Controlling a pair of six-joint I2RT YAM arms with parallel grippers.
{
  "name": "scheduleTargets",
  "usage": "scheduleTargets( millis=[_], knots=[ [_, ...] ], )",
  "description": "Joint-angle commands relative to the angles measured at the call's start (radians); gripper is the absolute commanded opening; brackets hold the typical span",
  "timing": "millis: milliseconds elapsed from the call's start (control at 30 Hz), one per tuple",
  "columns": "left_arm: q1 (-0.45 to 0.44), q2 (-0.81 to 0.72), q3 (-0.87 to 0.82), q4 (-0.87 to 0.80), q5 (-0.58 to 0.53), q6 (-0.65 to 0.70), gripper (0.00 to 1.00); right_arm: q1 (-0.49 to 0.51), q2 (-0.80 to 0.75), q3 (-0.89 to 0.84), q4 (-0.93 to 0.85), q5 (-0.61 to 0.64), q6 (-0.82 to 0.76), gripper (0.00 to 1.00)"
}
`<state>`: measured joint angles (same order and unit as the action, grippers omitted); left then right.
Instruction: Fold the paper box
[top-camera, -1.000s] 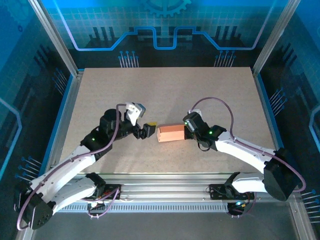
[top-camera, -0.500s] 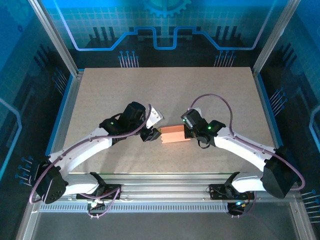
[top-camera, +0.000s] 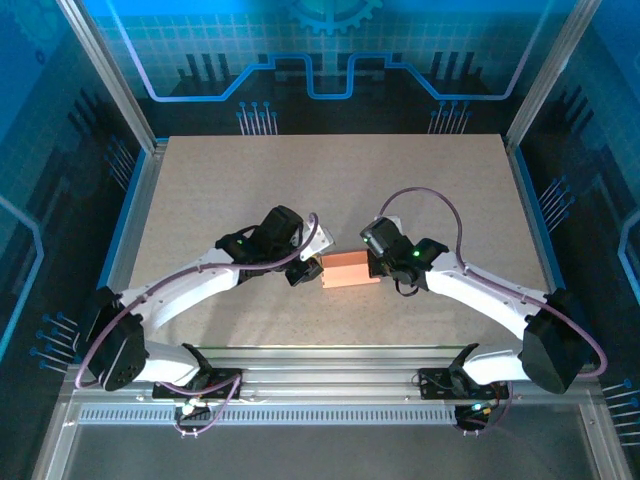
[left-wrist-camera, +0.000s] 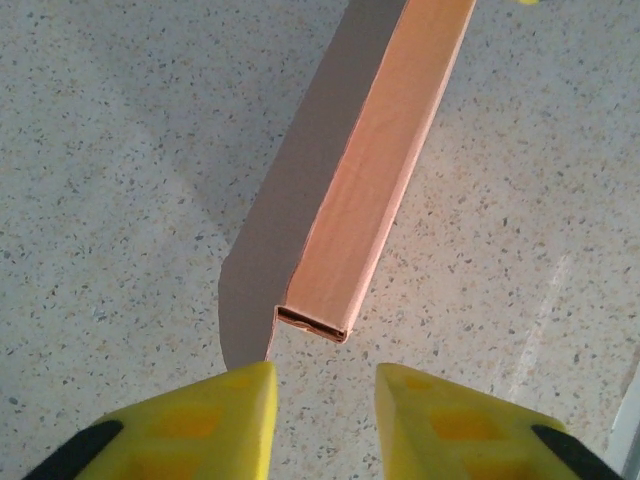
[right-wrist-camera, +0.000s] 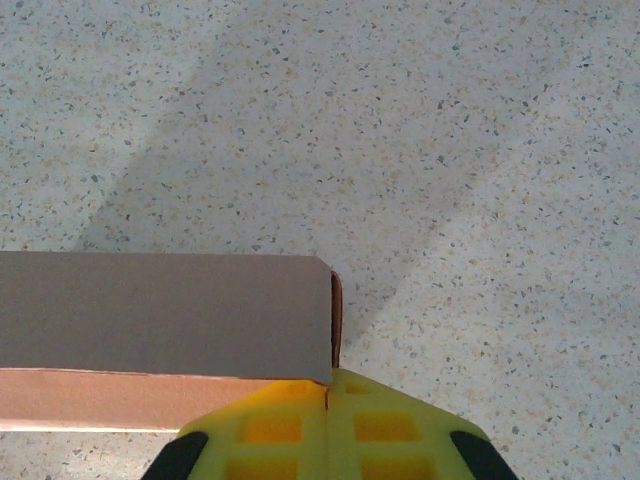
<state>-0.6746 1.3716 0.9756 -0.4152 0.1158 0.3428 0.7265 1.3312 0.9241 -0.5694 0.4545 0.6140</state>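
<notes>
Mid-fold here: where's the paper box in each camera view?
Top external: paper box near picture centre.
Left wrist: paper box slants from upper right to centre.
Right wrist: paper box lower left, ending mid-frame.
Shared landmark: speckled tabletop.

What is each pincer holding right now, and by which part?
The right pincer holds the paper box, pinched at its end edge. The left pincer holds nothing: jaws apart, just short of the opposite end.
</notes>
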Motion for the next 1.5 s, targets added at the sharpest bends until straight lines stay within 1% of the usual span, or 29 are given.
scheduleTargets(
  millis=[0, 433, 700, 800, 1067, 1233, 1300, 1367, 1400, 1467],
  knots=[
    [-0.007, 0.015, 0.03, -0.018, -0.01, 0.004, 0.3, 0.013, 0.006, 0.026, -0.036, -0.012, 0.01, 0.0],
    [-0.008, 0.079, 0.056, 0.0, -0.023, -0.038, 0.17, 0.013, -0.01, 0.018, -0.036, -0.018, 0.013, 0.0],
    [-0.007, 0.083, 0.06, -0.002, -0.023, -0.046, 0.07, 0.013, -0.017, 0.017, -0.04, -0.015, 0.015, 0.0],
    [-0.008, 0.08, 0.066, -0.008, -0.021, -0.062, 0.01, 0.013, -0.015, 0.016, -0.04, -0.016, 0.015, 0.0],
    [-0.007, 0.093, 0.09, -0.019, -0.02, -0.115, 0.0, 0.021, -0.015, 0.018, -0.043, -0.004, 0.015, 0.0],
    [-0.008, 0.108, 0.105, -0.047, -0.026, -0.111, 0.0, 0.025, -0.013, 0.019, -0.044, 0.0, 0.015, 0.0],
    [-0.007, 0.107, 0.106, -0.069, -0.028, -0.099, 0.22, 0.025, -0.015, 0.016, -0.043, 0.0, 0.016, 0.0],
    [-0.007, 0.086, 0.084, -0.058, -0.023, -0.083, 0.36, 0.025, -0.017, 0.012, -0.042, 0.0, 0.016, 0.0],
    [-0.007, 0.069, 0.066, -0.04, -0.024, -0.076, 0.4, 0.025, -0.017, 0.012, -0.041, 0.0, 0.017, 0.0],
    [-0.006, 0.033, 0.031, 0.0, -0.024, -0.054, 0.43, 0.025, -0.018, 0.009, -0.039, -0.001, 0.016, 0.0]
  ],
)
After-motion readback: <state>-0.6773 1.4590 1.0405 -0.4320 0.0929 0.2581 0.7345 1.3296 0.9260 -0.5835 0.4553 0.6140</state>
